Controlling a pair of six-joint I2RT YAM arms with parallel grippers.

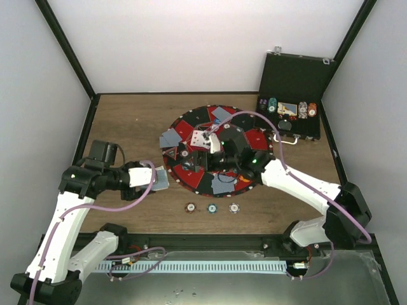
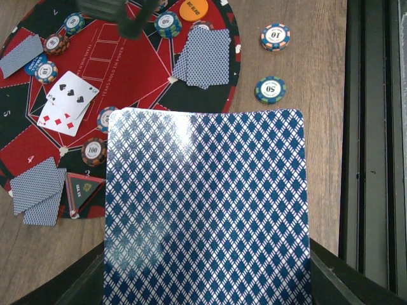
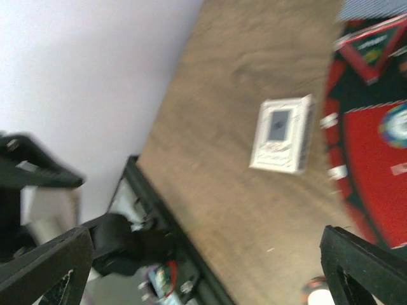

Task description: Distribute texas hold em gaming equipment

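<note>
A stack of grey-blue diamond-backed playing cards [image 2: 206,210] is held back-up in the left gripper [image 1: 154,180], jaws closed on it, at the L rim of the large round red-and-black mat [image 2: 137,70]. The stack fills about a third of the left wrist view & the jaws show at both sides of it there.

On the mat:
- face-down card pairs [image 2: 205,57] sit round the edge
- two face-up white cards [image 2: 67,101] lie nearer the middle
- striped poker chips [image 2: 94,152] are scattered about
- an orange button disc [image 2: 193,9] is cut off by the top of the left wrist view

Three loose striped chips [image 1: 212,208] lie in a row on the brown wooden table [image 1: 127,121], just off the mat's near edge. The right gripper [image 1: 216,145] hangs over mid-mat, jaws spread wide, nothing btwn them.

A black hinged case [image 1: 296,73] stands open at the far R corner of the table. Its tray holds a row of chip stacks [image 1: 307,109] in several colours. It also holds a pale flat item [image 1: 287,108] and a dark lump [image 1: 285,126], both too small to ID.

The right wrist view is blurred. It shows a white boxy thing w/ grey panel [image 3: 283,135] over the wood beside the mat; can't tell what it is. In the top view the right arm [image 1: 299,184] covers part of the mat's centre.
</note>
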